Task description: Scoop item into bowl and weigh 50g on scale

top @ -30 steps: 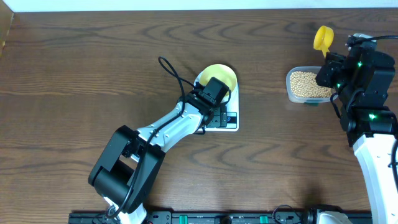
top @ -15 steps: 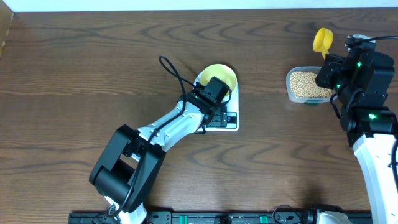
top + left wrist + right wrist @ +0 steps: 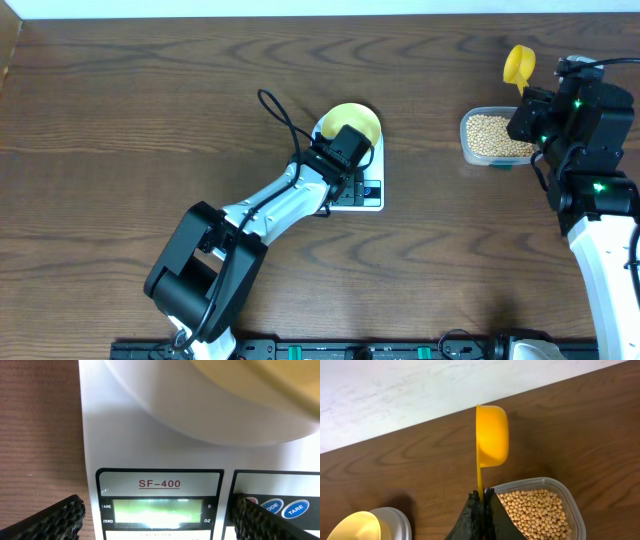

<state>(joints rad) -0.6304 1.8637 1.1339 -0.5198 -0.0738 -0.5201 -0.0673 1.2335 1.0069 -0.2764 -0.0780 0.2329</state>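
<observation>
Almost nothing is moving since the earlier frames: only your left arm is shifting a touch over the scale [image 3: 372, 195], and the right arm is sitting exactly where it was.

You are holding the left gripper [image 3: 160, 520] spread wide and empty, its fingers hanging to either side of the display [image 3: 160, 510] at the near edge of the scale. The display is glowing, but its digits are washing out and you cannot read them. The bowl [image 3: 352, 112] is sitting on the platform, partly under that gripper in the overhead view, and the part that shows is holding no beans.

On the right, your right gripper [image 3: 482, 510] is clamping tight on the handle of the yellow scoop [image 3: 491, 435], pointing the cup toward the far edge of the table [image 3: 150, 100], just past the clear tub [image 3: 530, 481]. No beans are showing in the cup. The beans [image 3: 535, 510] are all lying in the tub, well apart from the bowl.

So you are standing early in the job, by my reading. The bowl is placed and the scoop is in hand. You are probably checking or zeroing the scale. Dipping, carrying, pouring and trimming to fifty grams are all waiting.
</observation>
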